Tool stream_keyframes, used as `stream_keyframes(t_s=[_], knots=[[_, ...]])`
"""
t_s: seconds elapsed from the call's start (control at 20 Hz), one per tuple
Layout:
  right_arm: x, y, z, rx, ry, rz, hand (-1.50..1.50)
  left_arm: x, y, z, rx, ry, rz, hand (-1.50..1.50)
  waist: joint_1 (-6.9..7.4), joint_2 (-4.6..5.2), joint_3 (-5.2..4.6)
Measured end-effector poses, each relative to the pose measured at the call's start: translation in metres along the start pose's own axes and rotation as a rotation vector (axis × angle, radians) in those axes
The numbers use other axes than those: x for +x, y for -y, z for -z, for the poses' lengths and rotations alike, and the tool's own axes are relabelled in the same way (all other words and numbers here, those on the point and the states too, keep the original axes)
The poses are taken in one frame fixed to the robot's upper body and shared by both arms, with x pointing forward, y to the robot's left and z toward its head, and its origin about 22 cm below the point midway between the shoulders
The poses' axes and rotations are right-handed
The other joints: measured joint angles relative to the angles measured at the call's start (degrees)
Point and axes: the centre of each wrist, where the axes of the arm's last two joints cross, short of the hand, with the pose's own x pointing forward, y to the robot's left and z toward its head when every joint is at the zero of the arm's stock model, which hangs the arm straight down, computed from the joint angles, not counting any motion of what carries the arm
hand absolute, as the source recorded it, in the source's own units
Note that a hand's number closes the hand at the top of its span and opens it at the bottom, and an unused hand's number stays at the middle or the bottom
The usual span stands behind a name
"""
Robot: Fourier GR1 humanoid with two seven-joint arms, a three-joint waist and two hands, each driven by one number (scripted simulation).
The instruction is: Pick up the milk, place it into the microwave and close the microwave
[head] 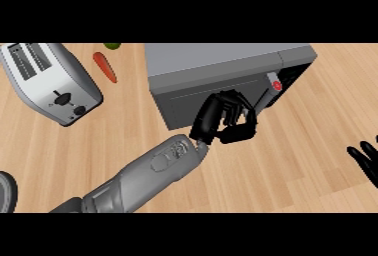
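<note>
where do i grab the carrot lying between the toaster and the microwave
Take the carrot round its middle from straight above, fingers across its narrow width: it lies flat on the counter, with open gaps toward the toaster and microwave.

Grey box-shaped microwave (221,65) on a light wooden counter (310,150), upper centre, its dark door face toward the viewer, a red round button (277,84) at the right. Left hand (221,120), black, on a grey forearm (148,172) rising from the lower left, fingers curled against the door front. Right hand (365,159), black, fingers straight, at the right edge. Silver two-slot toaster (50,82) upper left. Orange carrot (104,66) just right of it; a green item (112,45) beyond, partly cut off.
</note>
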Motion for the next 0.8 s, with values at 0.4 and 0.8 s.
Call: stream_keyframes(t_s=[0.4,0.8], knots=[[0.012,0.004,0.005,-0.005,0.004,-0.014,-1.50,-0.001,-0.001,0.000,0.010,0.006,-0.079,1.50,-0.26,0.00,0.08],[0.018,0.006,0.010,-0.004,0.030,0.000,-1.50,-0.001,-0.002,0.001,0.031,0.006,-0.162,1.50,-0.66,0.16,0.16]])
